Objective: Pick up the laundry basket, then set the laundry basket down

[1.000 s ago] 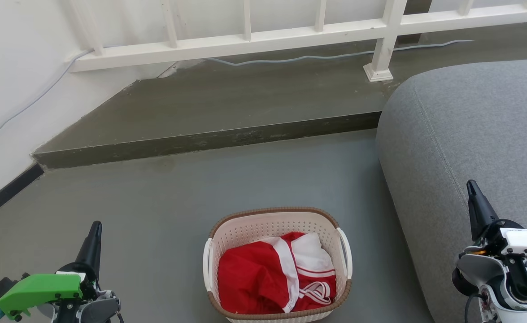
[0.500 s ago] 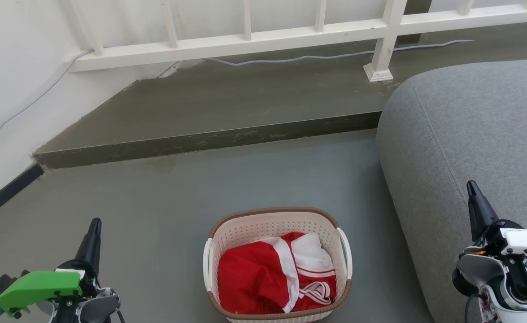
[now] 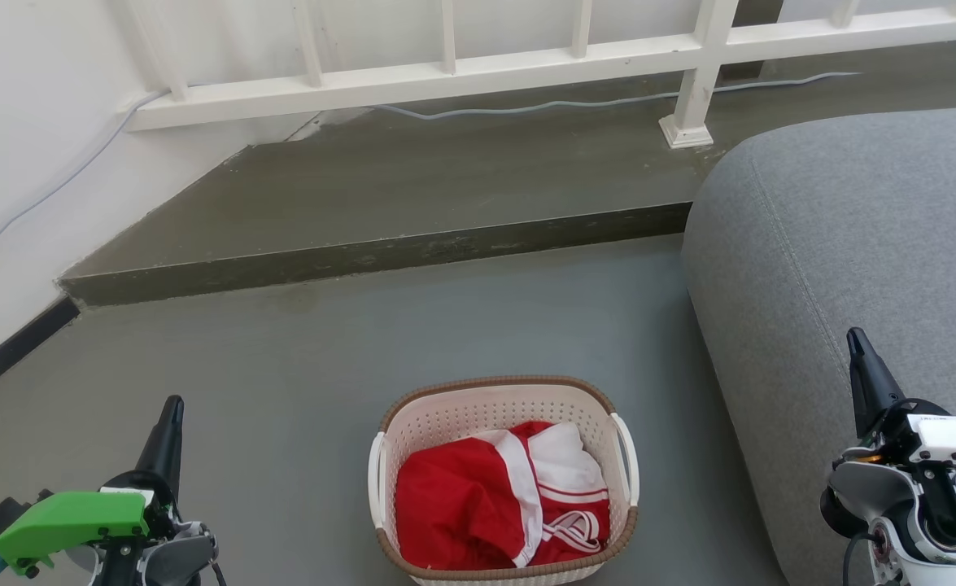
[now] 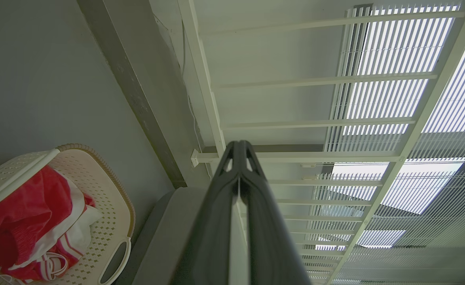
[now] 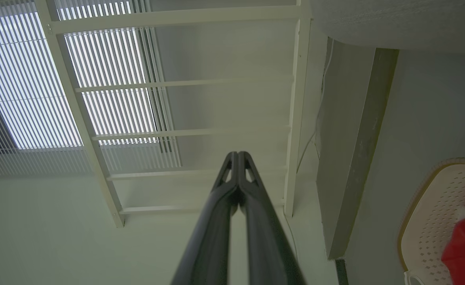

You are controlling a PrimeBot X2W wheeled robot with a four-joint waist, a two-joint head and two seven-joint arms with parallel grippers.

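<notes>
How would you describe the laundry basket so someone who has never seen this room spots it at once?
Start at the big grey sofa on the right; on the grey floor just left of it stands the laundry basket. It alone is cream and perforated, with a brown rim, white side handles and a red and white garment inside.

Our head camera looks down at the floor (image 3: 299, 382). Both wrist cameras face the far railing (image 4: 315, 81), sharing the laundry basket (image 4: 109, 206).
</notes>
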